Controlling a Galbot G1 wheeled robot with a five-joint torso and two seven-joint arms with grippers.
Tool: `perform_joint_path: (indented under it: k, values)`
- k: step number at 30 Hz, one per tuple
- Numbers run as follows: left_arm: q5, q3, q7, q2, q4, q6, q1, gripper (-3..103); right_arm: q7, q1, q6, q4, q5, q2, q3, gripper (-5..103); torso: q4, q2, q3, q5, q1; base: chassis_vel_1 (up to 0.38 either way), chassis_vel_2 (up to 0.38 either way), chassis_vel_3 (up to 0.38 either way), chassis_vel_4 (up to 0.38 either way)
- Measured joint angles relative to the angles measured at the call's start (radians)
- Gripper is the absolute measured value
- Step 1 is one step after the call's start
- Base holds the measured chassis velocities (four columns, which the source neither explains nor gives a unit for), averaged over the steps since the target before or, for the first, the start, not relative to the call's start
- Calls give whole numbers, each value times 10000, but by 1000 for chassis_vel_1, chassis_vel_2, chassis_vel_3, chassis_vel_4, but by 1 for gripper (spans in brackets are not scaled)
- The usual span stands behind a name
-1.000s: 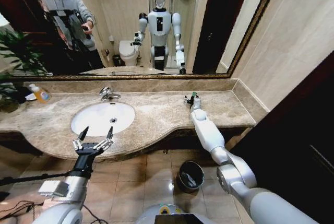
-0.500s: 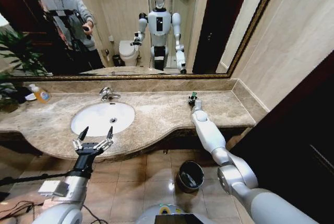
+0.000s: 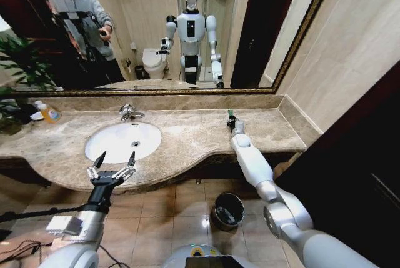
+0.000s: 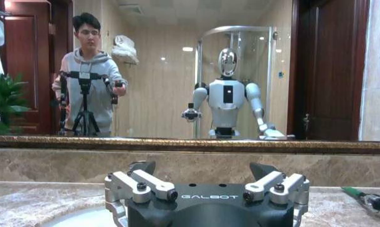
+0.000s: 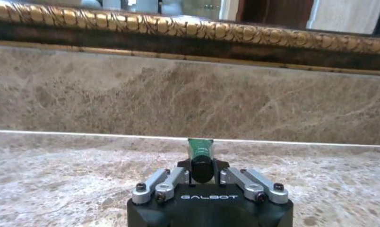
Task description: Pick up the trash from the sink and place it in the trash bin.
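My right gripper (image 3: 232,118) is shut on a small dark-green piece of trash (image 5: 200,148), held over the marble counter close to the back wall, well to the right of the sink (image 3: 100,146). The same green piece (image 4: 356,193) shows far off in the left wrist view. The white oval basin looks bare. My left gripper (image 3: 112,163) hangs open in front of the counter's edge, just below the sink, holding nothing. The dark round trash bin (image 3: 227,210) stands on the floor under the counter, below my right forearm.
A chrome faucet (image 3: 129,112) stands behind the basin. An orange-yellow soap bottle (image 3: 49,113) and a green plant (image 3: 17,68) sit at the counter's far left. A gold-framed mirror (image 3: 300,37) covers the back wall. Tiled floor lies around the bin.
My right gripper has shifted slightly and closed on the green piece. The left arm has not moved.
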Motion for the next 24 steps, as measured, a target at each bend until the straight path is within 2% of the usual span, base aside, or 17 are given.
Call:
perform_joint_path:
  k: [3, 9, 14, 16, 18, 21, 23, 24]
  values:
    - [0, 0, 0, 0, 0, 0, 0, 100, 22, -362, -202, 703, 266, -273, -81, 20, 1, 0, 0, 2, 0, 0, 0, 0, 0]
    - [0, 0, 0, 0, 0, 0, 0, 100, 68, -1776, -511, 3212, 892, -1382, -101, 20, -1, 0, -1, 1, 0, 0, 0, 0, 0]
    - [0, 0, 1, 0, 0, 0, 1, 100, 86, -2980, -331, 4741, 1217, -2058, 36, 20, 0, 0, 0, 1, 0, 0, 0, 0, 0]
    - [0, 0, -1, 0, 0, 0, 0, 100, 68, -4178, -76, 5978, 1367, -2453, 300, 20, 0, 0, -1, 2, 0, 0, 0, 0, 0]
    - [0, 0, -1, 0, 0, 0, 0, 100, 68, -4474, -26, 6269, 1379, -2520, 391, 20, -2, 1, -2, 3, 0, 0, 0, 0, 0]
    - [0, 0, 0, -1, 0, 0, 0, 100, 102, -6015, 162, 7859, 1441, -2780, 916, 20, -2, 1, -2, 2, -1, 0, 0, 0, 0]
    - [0, 0, 0, 0, 0, 0, 0, 100, 104, -6337, 230, 8174, 1425, -2828, 1013, 20, -2, 2, -2, 2, -1, 0, 0, 0, 0]
    - [0, 0, 3, 0, 0, 0, 0, 100, 103, -7124, 435, 8875, 1317, -2864, 1245, 20, 1, 2, -2, 3, -1, 0, 0, 0, 0]
